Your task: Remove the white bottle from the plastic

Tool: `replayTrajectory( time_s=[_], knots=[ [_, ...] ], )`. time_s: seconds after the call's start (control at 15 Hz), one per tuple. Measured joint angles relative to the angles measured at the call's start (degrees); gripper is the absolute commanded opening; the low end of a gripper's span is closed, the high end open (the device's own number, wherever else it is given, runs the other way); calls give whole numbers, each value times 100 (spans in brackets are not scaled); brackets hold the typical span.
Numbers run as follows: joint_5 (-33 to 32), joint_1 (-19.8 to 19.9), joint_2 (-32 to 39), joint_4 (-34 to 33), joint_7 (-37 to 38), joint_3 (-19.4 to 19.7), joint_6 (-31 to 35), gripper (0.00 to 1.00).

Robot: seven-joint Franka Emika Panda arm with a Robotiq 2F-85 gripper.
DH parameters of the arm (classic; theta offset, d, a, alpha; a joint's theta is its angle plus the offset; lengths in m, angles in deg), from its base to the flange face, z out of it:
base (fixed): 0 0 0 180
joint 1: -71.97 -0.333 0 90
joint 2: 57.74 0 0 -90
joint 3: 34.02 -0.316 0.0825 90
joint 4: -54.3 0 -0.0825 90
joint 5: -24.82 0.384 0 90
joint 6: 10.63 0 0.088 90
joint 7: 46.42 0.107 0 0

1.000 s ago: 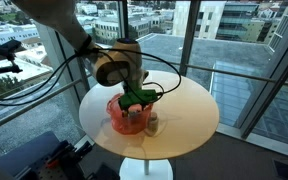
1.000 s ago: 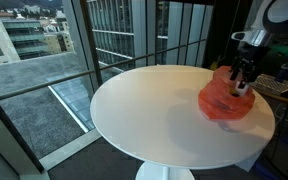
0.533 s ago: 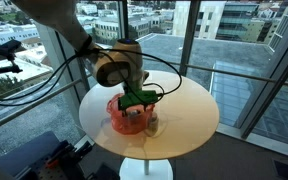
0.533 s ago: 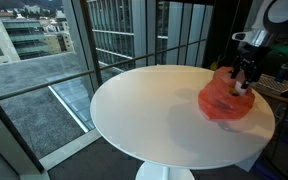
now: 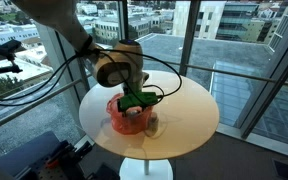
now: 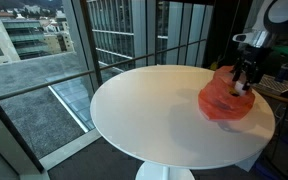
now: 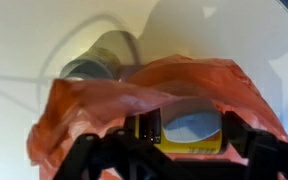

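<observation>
The plastic (image 5: 117, 118) (image 6: 222, 103) is a red-orange translucent bag near the edge of the round white table (image 5: 189, 110) (image 6: 154, 115). My gripper (image 5: 134, 104) (image 6: 244, 84) reaches down into it from above. In the wrist view the plastic's crumpled rim (image 7: 84, 110) fills the foreground. Inside it lies the white bottle (image 7: 179, 128), whitish end toward the camera, with a yellow label below. My gripper (image 7: 174, 142) stands open, one dark finger on each side of the bottle. Whether either finger touches it is unclear.
A short greyish-brown little bottle (image 5: 152, 124) (image 7: 102, 58) stands on the table just outside the plastic. Floor-to-ceiling windows with dark frames (image 6: 84, 60) surround the table. Black cables (image 5: 54, 70) hang from the arm.
</observation>
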Motion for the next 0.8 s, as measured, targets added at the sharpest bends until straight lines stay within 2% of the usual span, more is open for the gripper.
replayTrajectory(
  time_s=[0.27, 0.8],
  knots=[
    [0, 0, 0, 0, 0, 0, -4, 27],
    [5, 0, -59, -2, 7, -1, -8, 27]
  ],
)
